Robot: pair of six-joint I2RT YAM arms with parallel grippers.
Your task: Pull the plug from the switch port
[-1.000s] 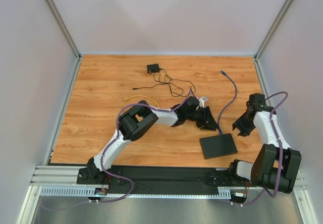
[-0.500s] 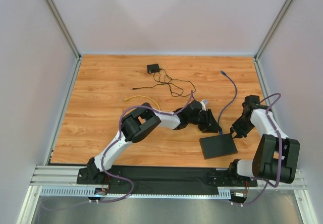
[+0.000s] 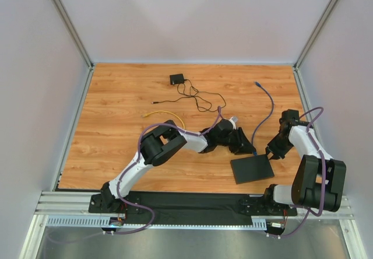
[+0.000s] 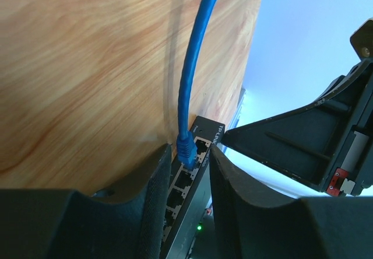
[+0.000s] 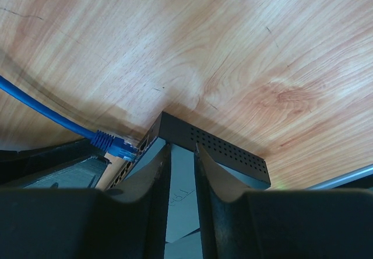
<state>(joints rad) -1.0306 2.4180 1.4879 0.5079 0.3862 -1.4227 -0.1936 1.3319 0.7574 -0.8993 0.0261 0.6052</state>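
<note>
The flat black switch (image 3: 252, 169) lies near the table's front right. A blue cable (image 3: 268, 107) runs to it, and its blue plug (image 4: 187, 151) sits in a port near one end of the row. My left gripper (image 3: 249, 148) is open; in the left wrist view (image 4: 189, 149) its fingers reach along the port face, with the plug between the tips and untouched. My right gripper (image 3: 270, 154) is nearly shut and empty. Its tips (image 5: 182, 148) rest on the switch's top (image 5: 221, 148) at the far corner, beside the plug (image 5: 119, 147).
A small black adapter (image 3: 176, 79) with a thin black cord (image 3: 195, 98) lies at the back. A yellow cable (image 3: 166, 116) lies behind my left arm. The right wall post (image 3: 300, 90) stands close to the right arm.
The right gripper has come in and down onto the switch's far right corner. The left gripper has moved closer to the plug. Little has changed in the last half second.
</note>
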